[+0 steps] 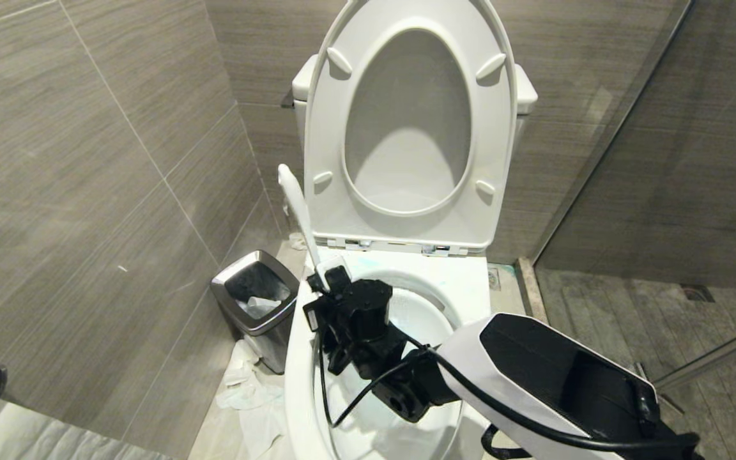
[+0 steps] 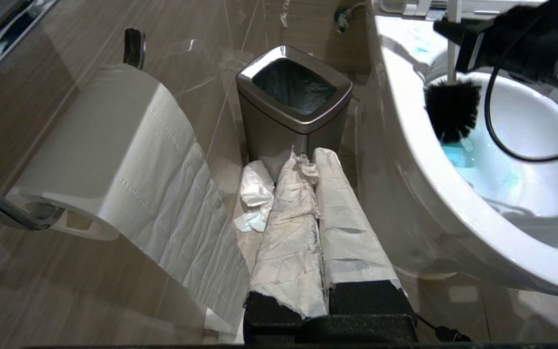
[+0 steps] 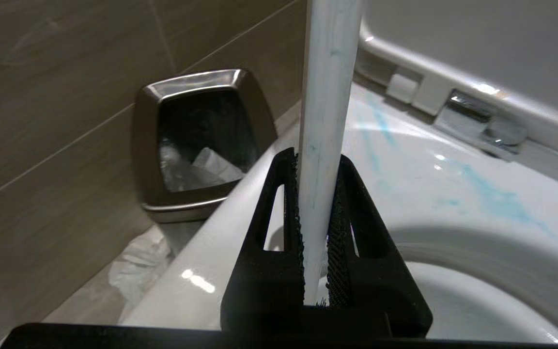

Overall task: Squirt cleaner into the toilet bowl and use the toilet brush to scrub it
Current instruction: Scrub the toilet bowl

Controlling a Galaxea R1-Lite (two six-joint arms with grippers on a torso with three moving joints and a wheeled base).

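Your right tool (image 3: 315,252) is clamped on the white handle of the toilet brush (image 1: 296,204), its ribbed pads pressed against the shaft on both sides with only the shaft's width between them, low on the handle near the head. The left wrist view shows the black bristle head (image 2: 452,110) down inside the toilet bowl (image 1: 301,358), hanging against the near-left wall just above a pool of turquoise cleaner (image 2: 456,156); more cleaner streaks the flat porcelain deck behind the basin (image 3: 497,206). So I judge the squirting done and the scrubbing under way. The seat (image 1: 406,121) and lid stand raised against the cistern, and the handle's free tip reaches up just beside the seat's left edge. That is your first risk: a wide sweep could knock the tip into the seat and twist the smooth, wet-looking shaft between the pads. A black cable (image 2: 506,140) loops from the right wrist down over the basin, near the bristles, and could dip into the liquid or snag on them. Fast strokes could also flick blue liquid over the rim toward the steel bin (image 1: 256,300) and the paper on the floor. Your left tool (image 2: 325,242), parked low beside the bowl, is fully closed, its fingers wrapped in tissue and holding nothing else.
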